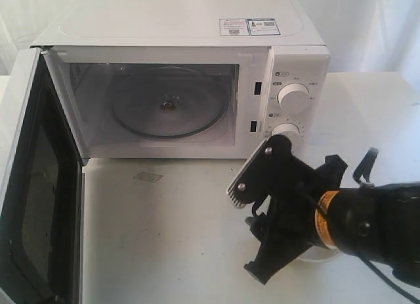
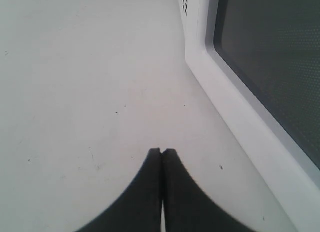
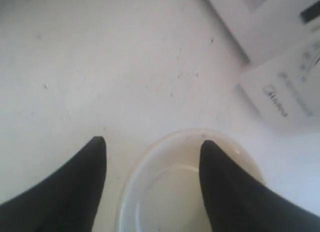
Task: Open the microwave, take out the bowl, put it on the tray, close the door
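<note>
The white microwave [image 1: 197, 28] stands at the back with its door [image 1: 39, 186] swung wide open to the left; its cavity holds only the glass turntable [image 1: 167, 104]. The cream bowl [image 3: 170, 192] sits on the white surface in front of the knob panel; only a sliver of the bowl [image 1: 319, 253] shows under the arm in the exterior view. My right gripper [image 3: 152, 144] is open and straddles the bowl's rim, one finger outside and one over the inside. My left gripper [image 2: 162, 152] is shut on nothing, low over the table beside the door's dark window [image 2: 270, 51]. No tray can be made out.
Two round knobs [image 1: 293, 97] sit on the microwave's right panel, just behind my right gripper [image 1: 244, 233]. A small pale patch [image 1: 147, 177] lies on the table in front of the cavity. The open door juts toward the table's front left.
</note>
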You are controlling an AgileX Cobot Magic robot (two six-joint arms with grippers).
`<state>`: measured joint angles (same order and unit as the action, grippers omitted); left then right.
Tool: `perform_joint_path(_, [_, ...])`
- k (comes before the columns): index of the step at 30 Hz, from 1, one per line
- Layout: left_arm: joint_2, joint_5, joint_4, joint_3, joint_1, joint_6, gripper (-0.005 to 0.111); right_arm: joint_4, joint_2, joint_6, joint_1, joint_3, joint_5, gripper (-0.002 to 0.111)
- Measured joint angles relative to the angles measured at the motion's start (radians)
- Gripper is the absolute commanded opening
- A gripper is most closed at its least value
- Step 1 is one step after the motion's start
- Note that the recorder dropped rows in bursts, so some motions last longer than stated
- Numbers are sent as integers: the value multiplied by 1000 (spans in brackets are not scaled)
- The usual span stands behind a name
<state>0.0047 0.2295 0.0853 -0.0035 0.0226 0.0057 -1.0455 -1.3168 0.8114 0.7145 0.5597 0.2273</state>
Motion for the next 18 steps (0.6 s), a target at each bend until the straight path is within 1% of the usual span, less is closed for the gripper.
perform_joint_path(7, [0, 0, 0, 0, 0, 0, 0, 87, 216, 0, 0, 0, -218, 49])
perform_joint_path(10, [0, 0, 0, 0, 0, 0, 0, 120, 296, 25, 0, -4, -327, 44])
perform_joint_path(13, [0, 0, 0, 0, 0, 0, 0, 126, 372, 60, 0, -24, -442, 34])
perform_joint_path(16, [0, 0, 0, 0, 0, 0, 0, 126, 423, 74, 0, -59, -517, 19])
perform_joint_path(18, [0, 0, 0, 0, 0, 0, 0, 126, 442, 77, 0, -83, -536, 11])
